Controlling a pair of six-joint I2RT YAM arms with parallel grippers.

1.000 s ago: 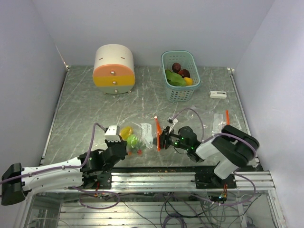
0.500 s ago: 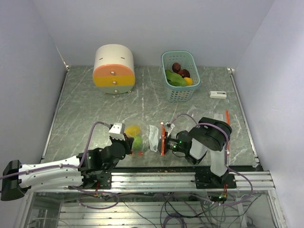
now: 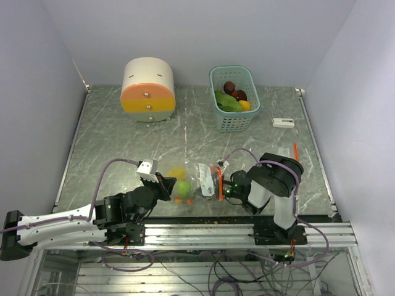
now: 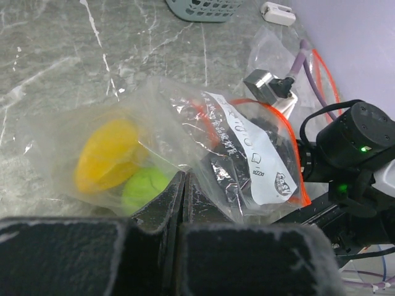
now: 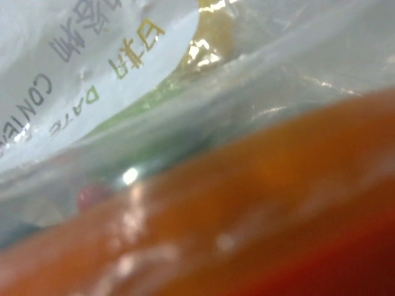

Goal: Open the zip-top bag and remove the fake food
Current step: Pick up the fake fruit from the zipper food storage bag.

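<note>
Left claw [image 4: 183,177] pinches the zip-top bag [image 4: 185,105]; right claw [image 3: 224,189] at its orange zip [image 5: 259,185], grip unclear

Left arm [image 3: 62,225], right arm [image 3: 281,179] — white shells, black joints, lilac cables [image 3: 242,149].

robot lab test cell, plain enclosing walls [image 3: 185,31], aluminium mounting rail [image 3: 203,231], loose cables [image 3: 229,271]

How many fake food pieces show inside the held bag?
4, all in the bag: a yellow piece, a lime-green piece beside it, two small orange ones below; the label may hide others.
</note>
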